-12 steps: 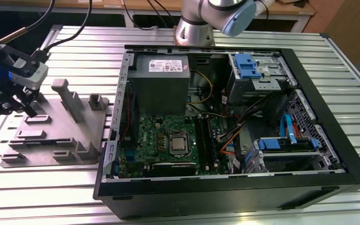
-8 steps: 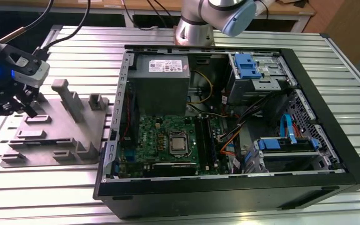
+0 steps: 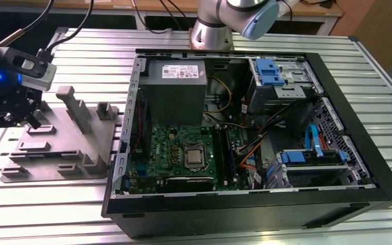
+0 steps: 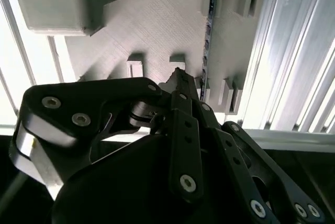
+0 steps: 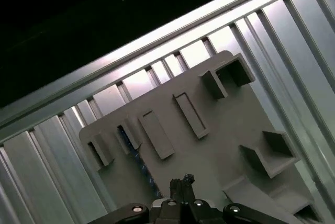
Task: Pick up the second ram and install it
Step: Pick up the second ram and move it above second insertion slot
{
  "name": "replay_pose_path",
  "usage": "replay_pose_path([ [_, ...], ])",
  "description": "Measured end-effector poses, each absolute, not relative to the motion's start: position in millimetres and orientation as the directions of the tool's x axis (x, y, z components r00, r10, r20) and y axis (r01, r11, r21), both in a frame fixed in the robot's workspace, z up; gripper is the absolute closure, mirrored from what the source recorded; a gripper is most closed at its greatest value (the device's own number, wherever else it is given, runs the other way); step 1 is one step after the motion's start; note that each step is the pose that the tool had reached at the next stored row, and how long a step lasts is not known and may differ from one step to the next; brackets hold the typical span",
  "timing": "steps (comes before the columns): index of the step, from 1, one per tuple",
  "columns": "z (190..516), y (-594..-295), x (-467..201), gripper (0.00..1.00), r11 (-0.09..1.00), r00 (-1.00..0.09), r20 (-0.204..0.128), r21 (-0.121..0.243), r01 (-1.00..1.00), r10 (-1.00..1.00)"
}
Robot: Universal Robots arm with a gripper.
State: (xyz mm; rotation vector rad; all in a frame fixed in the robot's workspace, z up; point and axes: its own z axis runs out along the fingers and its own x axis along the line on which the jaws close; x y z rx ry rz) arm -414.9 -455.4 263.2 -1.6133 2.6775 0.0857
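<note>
The second ram [image 4: 209, 35] is a thin dark stick standing on edge between small raised blocks of the grey fixture plate [image 4: 162, 20]. In the first wrist view the ram [image 5: 139, 162] is a dark bluish strip near one corner of the plate [image 5: 220, 124]. My gripper [image 4: 178, 72] hovers above the plate, a short way to the side of the ram, with its fingertips together and nothing between them. In the exterior view the gripper [image 3: 27, 116] hangs over the plate's [image 3: 59, 153] far left corner.
An open black computer case [image 3: 250, 204] lies to the exterior view's right of the plate, with a green motherboard [image 3: 175, 153], long black slots [image 3: 224, 150], a power supply [image 3: 175, 87] and drive cages. Everything rests on a ribbed aluminium table [image 3: 46, 204]. A tall grey post [image 3: 73, 109] rises from the plate.
</note>
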Motion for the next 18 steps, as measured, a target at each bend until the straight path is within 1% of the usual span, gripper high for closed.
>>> replay_pose_path([
  [18, 255.5, -455.4, -414.8, 0.9, 0.157, -0.158, -0.041, 0.04, -0.987, -0.987],
])
